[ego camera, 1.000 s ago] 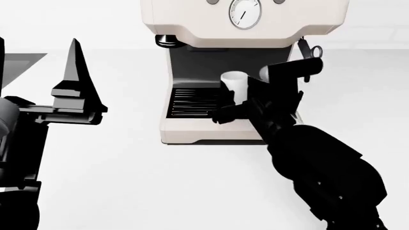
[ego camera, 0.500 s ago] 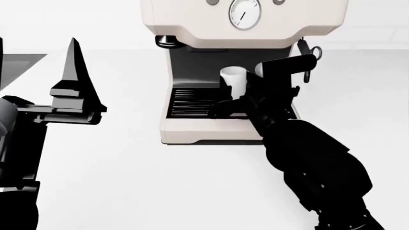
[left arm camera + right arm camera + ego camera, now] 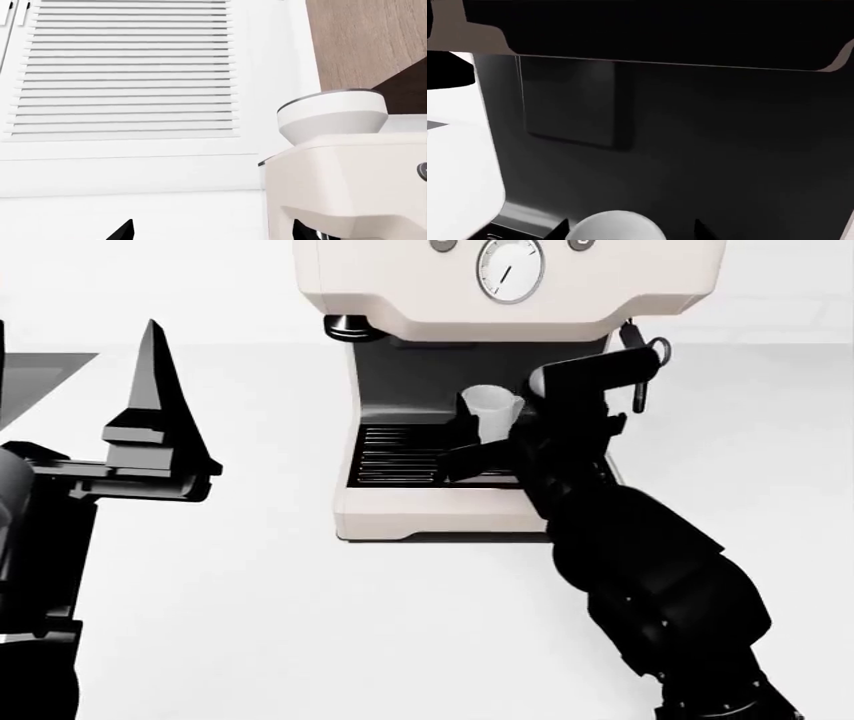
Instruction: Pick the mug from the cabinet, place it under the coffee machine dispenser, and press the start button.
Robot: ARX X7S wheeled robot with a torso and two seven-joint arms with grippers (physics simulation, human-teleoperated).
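We saw the white counter (image 3: 267,620) spread beneath both arms, with the cream coffee machine (image 3: 514,300) standing straight ahead of the right gripper (image 3: 501,445). That gripper had reached into the machine's dark recess, over the black slatted drip grille (image 3: 400,455). The coffee machine dispenser (image 3: 647,30), the dark underside of the upper body, hung above its fingertips in the right wrist view. The thin steam wand (image 3: 638,365) stood just beside the gripper's outer side.

The mug (image 3: 489,408) sat upright between the right gripper's fingers, over the grille and below the dispenser; in the right wrist view its white rim (image 3: 614,226) showed between the two dark fingertips (image 3: 559,227). The fingers lay close on either side of it, apparently gripping it, though we could not tell whether its base touched the grille.

The left gripper (image 3: 154,420) hovered well apart from the machine, off to its left, pointing upward. It held nothing, and from the views we could not tell how far its fingers stood apart. Its wrist camera faced a louvred white cabinet door (image 3: 127,70) beyond the machine's top.
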